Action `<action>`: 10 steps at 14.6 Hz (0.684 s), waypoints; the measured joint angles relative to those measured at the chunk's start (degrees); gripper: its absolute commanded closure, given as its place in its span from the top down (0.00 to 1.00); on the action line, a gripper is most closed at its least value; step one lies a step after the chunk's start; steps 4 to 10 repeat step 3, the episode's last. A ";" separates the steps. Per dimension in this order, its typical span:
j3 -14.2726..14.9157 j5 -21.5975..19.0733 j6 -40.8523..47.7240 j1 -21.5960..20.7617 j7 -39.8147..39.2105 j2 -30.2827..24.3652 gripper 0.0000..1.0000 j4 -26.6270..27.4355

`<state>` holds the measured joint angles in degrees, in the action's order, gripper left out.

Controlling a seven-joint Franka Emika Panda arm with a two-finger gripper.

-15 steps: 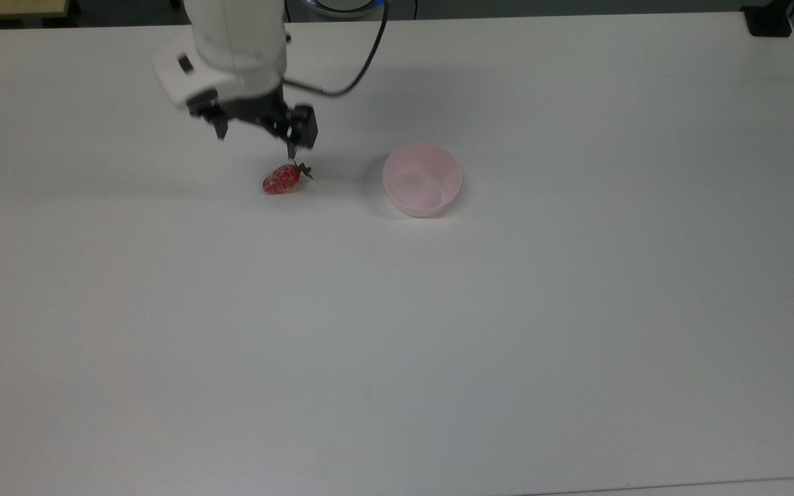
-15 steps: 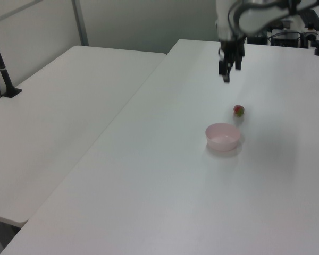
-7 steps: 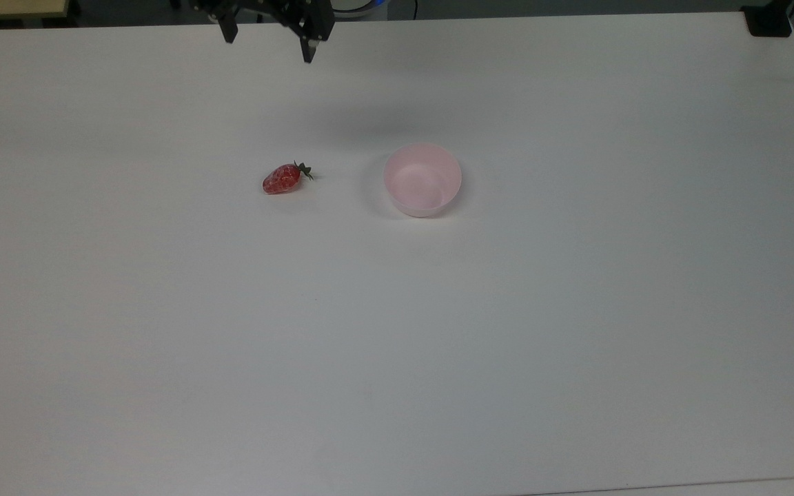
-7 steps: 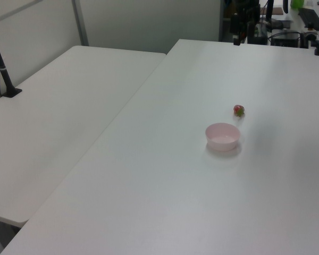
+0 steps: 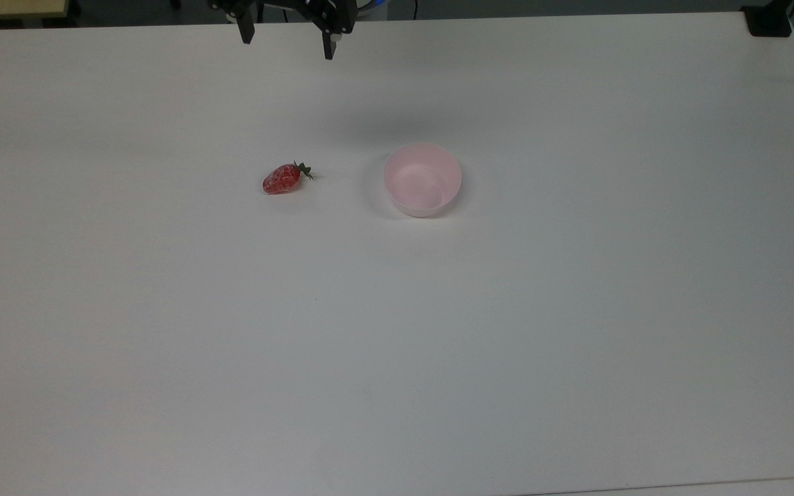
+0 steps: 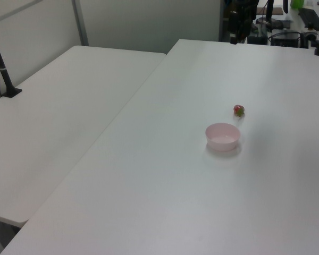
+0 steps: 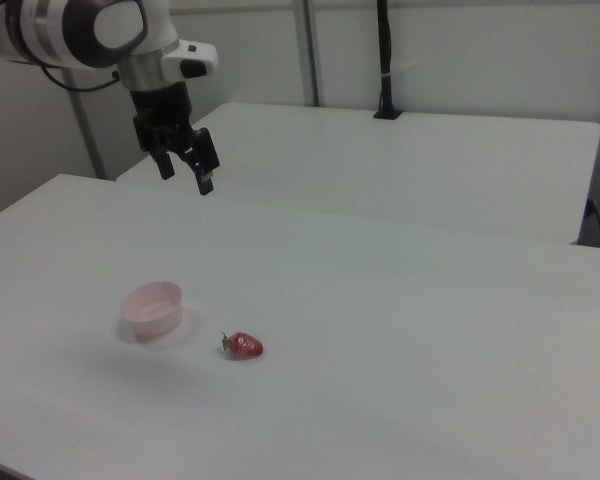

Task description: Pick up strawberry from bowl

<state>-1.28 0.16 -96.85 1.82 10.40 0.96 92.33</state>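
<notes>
Since a second ago the gripper (image 5: 288, 43) has lifted away from the strawberry (image 5: 282, 179) and now hangs high above the table's (image 5: 576, 331) far edge in the top view; over the last half second it has drifted slightly toward the top view's right. Its two dark fingers (image 7: 207, 182) are spread apart with nothing between them, pointing downward in the right view, where the gripper (image 7: 186, 175) sits under the arm's white wrist (image 7: 165, 62).

The strawberry has not moved. It lies on its side on the bare white table, outside the bowl (image 5: 422, 179), with its green cap turned toward the bowl. In the top view it is near the bowl on the top view's left, apart from it; in the right view the strawberry (image 7: 244, 346) rests near the bowl (image 7: 152, 307) on the right view's right. In the left view the strawberry (image 6: 238, 110) lies just beyond the bowl (image 6: 222, 136).

The pale pink bowl stands upright and holds nothing, in the far half of the table in the top view.
</notes>
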 measured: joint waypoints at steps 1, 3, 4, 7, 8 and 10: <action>0.14 0.00 -1.56 0.00 -1.83 0.01 1.00 0.01; 0.32 0.00 -2.56 0.00 -4.44 0.01 1.00 0.02; 0.32 0.00 -2.56 0.00 -4.44 0.01 1.00 0.02; 0.32 0.00 -2.56 0.00 -4.44 0.01 1.00 0.02; 0.32 0.00 -2.56 0.00 -4.44 0.01 1.00 0.02; 0.32 0.00 -2.56 0.00 -4.44 0.01 1.00 0.02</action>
